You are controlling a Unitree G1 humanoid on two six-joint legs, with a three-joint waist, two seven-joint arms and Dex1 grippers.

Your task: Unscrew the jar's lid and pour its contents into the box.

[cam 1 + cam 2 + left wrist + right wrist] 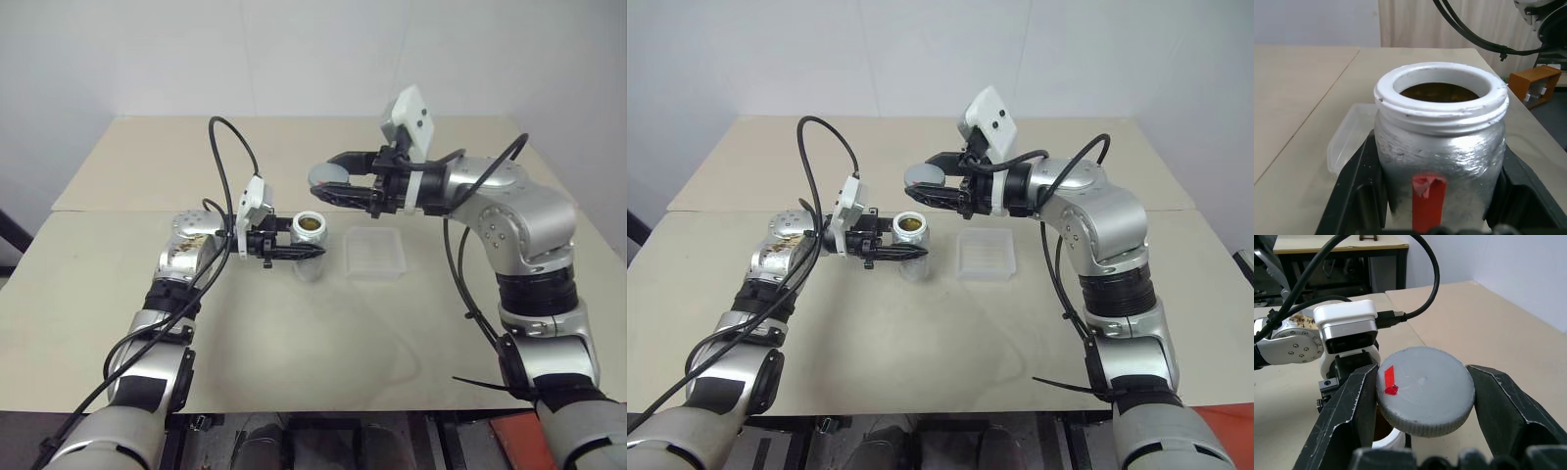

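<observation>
The jar stands upright just above the table with my left gripper shut on its body. It has a silvery wrapped body, a white threaded rim and a strip of red tape. Its mouth is open, and dark brown contents fill it nearly to the neck. The grey round lid is off and hangs higher up, just behind and right of the jar. My right gripper is shut on the lid's edge. The clear shallow box lies on the table just right of the jar.
Two tan tables meet at a seam running across behind the jar. Black cables loop over my left arm. A white wall closes the far side. An orange crate sits on the floor beyond the table's edge.
</observation>
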